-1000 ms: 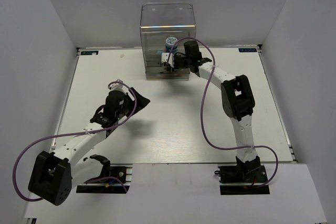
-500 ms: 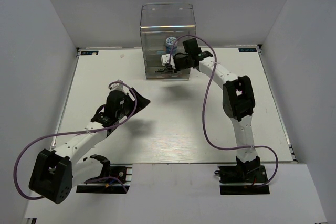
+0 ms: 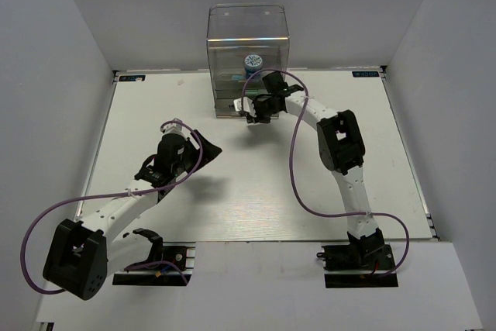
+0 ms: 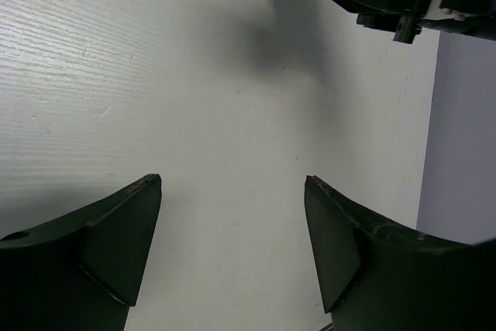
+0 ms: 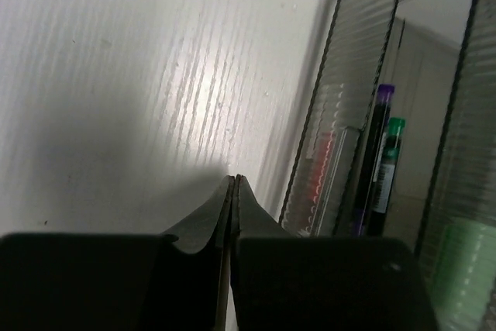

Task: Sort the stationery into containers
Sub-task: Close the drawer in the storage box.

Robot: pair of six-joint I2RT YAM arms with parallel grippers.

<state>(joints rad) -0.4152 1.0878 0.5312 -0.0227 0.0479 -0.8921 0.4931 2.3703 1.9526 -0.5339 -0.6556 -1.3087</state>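
Presses right gripper (image 5: 234, 181) shut on nothing, just in front of drawer unit (image 5: 364, 75). Finds purple pen (image 5: 377, 145) and green pen (image 5: 390, 168) inside that unit, beyond the fingertips, untouched; tub (image 3: 253, 60) in its top box. Spreads left gripper (image 4: 232, 184) wide, well apart from unit.

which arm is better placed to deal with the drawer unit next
Right: the right gripper, shut, sits just in front of the drawer unit; the left gripper hangs open over bare table, well away from it.

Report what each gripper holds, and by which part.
Nothing. The left gripper is open over the table; the right gripper is shut empty, jaws pressed together, beside the drawer unit.
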